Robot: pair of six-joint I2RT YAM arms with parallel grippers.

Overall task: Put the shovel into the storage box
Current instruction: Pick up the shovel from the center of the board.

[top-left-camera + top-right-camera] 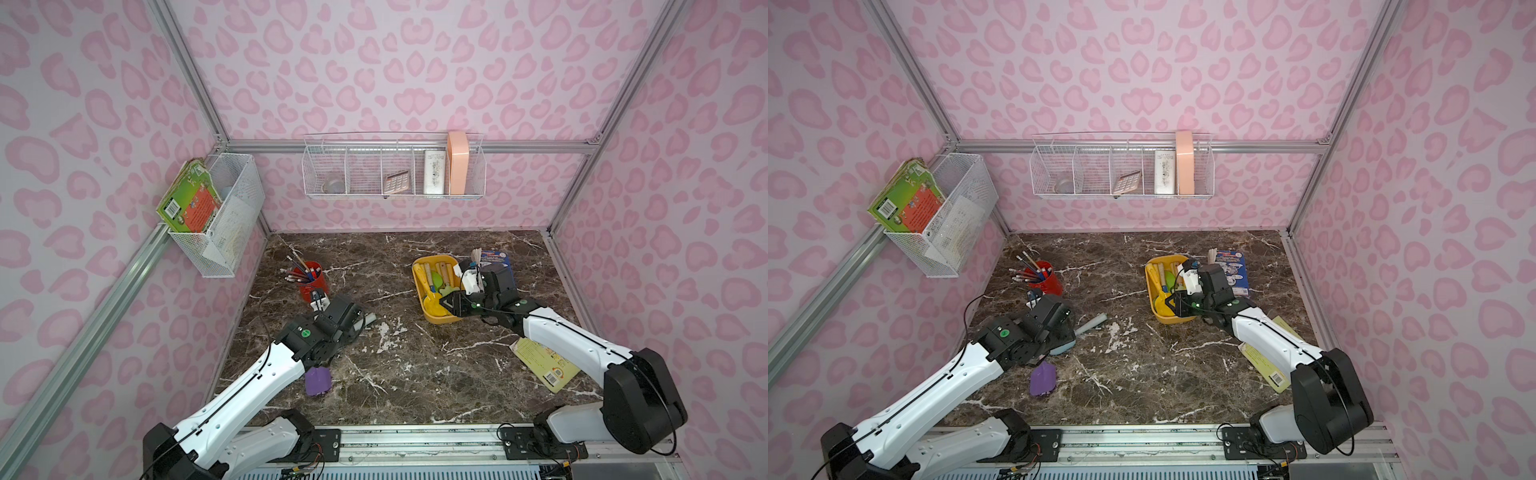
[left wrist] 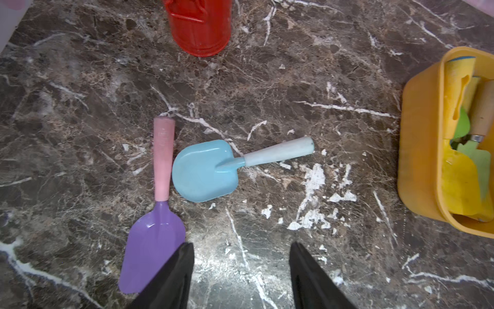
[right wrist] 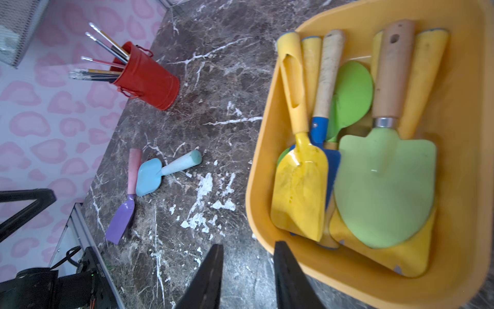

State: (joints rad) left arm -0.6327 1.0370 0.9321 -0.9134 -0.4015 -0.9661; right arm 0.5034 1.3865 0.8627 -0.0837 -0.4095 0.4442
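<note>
Shovel sorting looks part done: left gripper (image 2: 242, 244), jaws wide and empty, hangs near the blue shovel (image 2: 203, 171) and purple shovel (image 2: 153, 240) at the table's (image 2: 267, 80) nine o'clock. Right gripper (image 3: 249, 244), narrowly parted and empty, hovers by the box (image 3: 263, 133) at one o'clock, which has several shovels inside.

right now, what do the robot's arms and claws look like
The left arm and right arm have white shells with chunky black joints. A thin black cable runs along each shell. A round green sticker sits on a black joint of the left arm. The left claw and right claw have black, pointed, wedge-shaped fingers.
</note>
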